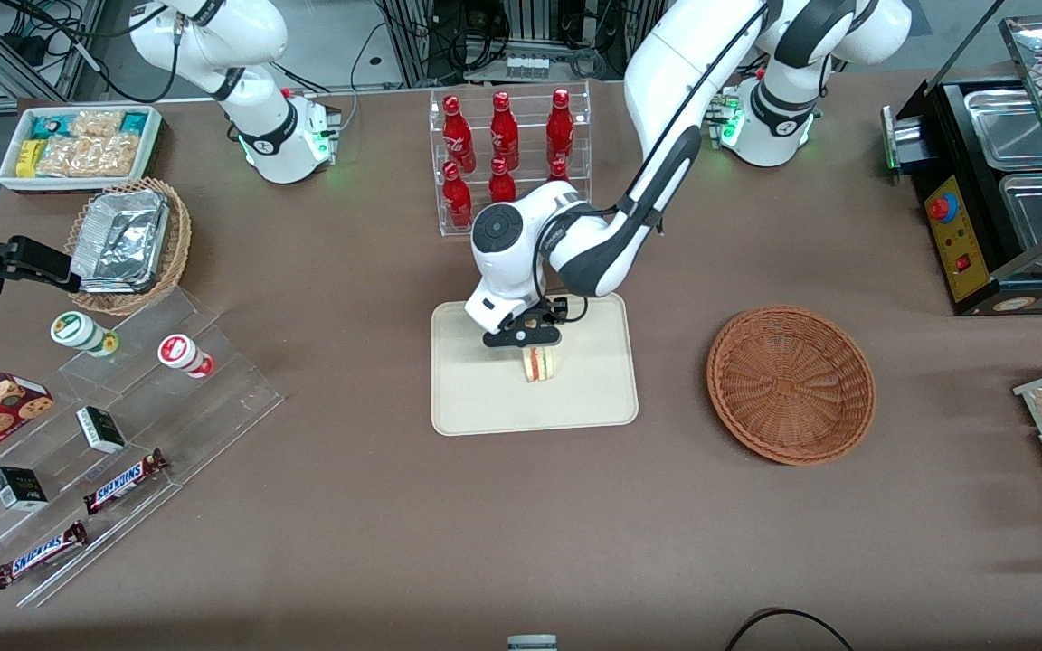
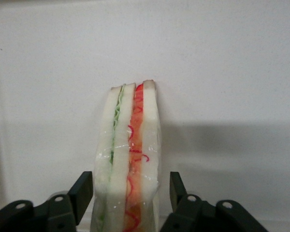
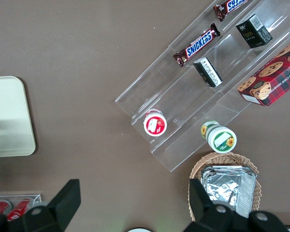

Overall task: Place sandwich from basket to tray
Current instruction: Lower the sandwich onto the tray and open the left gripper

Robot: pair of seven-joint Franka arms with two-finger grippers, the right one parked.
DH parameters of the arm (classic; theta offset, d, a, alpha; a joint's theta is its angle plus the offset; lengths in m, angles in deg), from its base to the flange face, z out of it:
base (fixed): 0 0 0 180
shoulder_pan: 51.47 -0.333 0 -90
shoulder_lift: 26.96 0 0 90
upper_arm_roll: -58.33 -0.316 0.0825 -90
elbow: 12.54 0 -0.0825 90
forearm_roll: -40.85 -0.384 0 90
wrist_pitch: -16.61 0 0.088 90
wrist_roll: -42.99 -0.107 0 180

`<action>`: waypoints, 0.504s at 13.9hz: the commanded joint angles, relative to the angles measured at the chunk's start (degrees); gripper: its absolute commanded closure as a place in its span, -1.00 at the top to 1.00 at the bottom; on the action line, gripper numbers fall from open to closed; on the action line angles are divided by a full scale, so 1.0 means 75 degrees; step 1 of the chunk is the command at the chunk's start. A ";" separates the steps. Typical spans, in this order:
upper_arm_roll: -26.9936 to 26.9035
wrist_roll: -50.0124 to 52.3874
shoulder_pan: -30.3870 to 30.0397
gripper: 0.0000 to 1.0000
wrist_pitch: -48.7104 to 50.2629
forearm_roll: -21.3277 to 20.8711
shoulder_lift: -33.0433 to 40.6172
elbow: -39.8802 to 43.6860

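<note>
One step looks left: the sandwich [image 1: 537, 363] stands on the tray [image 1: 485, 407], and the gripper [image 1: 525, 335] straddles it with fingers [image 2: 83, 191] spread, just off the bread; the basket [image 1: 790, 384] sits empty, so only withdrawal remains

The sandwich [image 1: 538, 363] is seen standing upright on the tray [image 1: 476, 398], near its middle, its cut edge of white bread with red-orange and green filling turned toward the front camera. In the wrist view the sandwich [image 2: 129, 169] is shown wrapped in clear film, with a small gap at each side to the fingers [image 2: 82, 195] of the tool [image 1: 525, 336]. The basket [image 1: 790, 383], round and reddish-brown, is set on the bench beside the tray, toward the working arm's end.
</note>
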 commanded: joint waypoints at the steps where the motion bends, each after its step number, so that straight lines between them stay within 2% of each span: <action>1: -0.0070 0.0360 0.0050 1.00 0.0869 0.0042 0.0779 0.0168; 7: -0.0070 0.0514 -0.0639 1.00 0.2393 0.0254 0.2607 0.0180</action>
